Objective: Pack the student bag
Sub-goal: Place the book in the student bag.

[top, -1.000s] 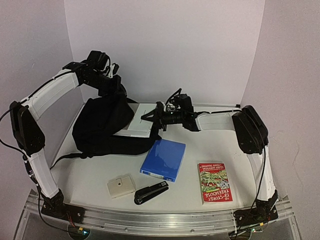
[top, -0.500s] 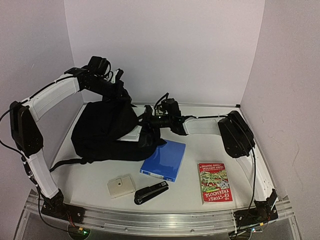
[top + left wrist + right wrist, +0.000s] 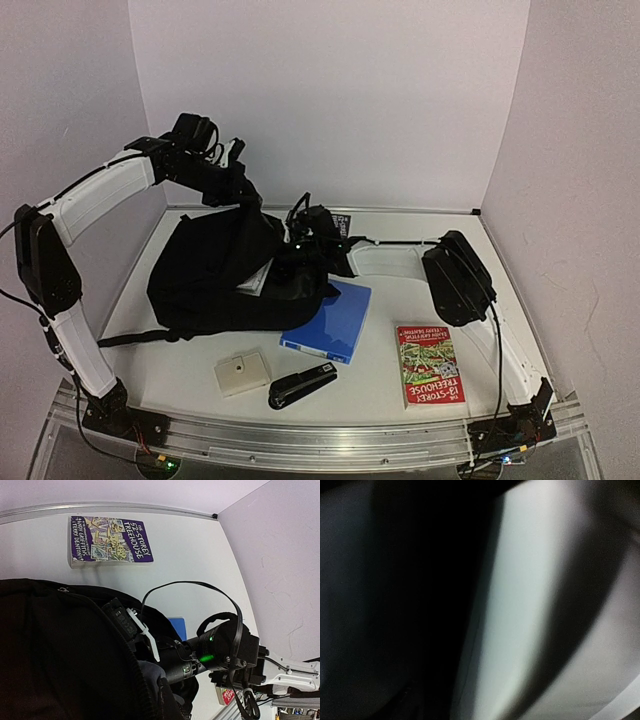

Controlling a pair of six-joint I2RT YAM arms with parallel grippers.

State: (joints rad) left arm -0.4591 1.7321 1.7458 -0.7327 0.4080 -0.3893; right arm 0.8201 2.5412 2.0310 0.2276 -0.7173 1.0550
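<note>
The student bag (image 3: 210, 270) lies on the left half of the table (image 3: 410, 295), its mouth facing right. The left gripper (image 3: 243, 192) is pinched together on the bag's far top edge, holding it up. The right gripper (image 3: 134, 627) reaches into the mouth. Its wrist view is a dark blur, so I cannot tell how its jaws stand.

Just right of the bag lies a blue folder (image 3: 328, 320). At the near right is a paperback (image 3: 430, 363) titled "The 13-Storey Treehouse". At the far edge a purple paperback (image 3: 110, 546) reads "-Storey Treehouse, Andy Griffiths, Terry Denton", its number unclear.
</note>
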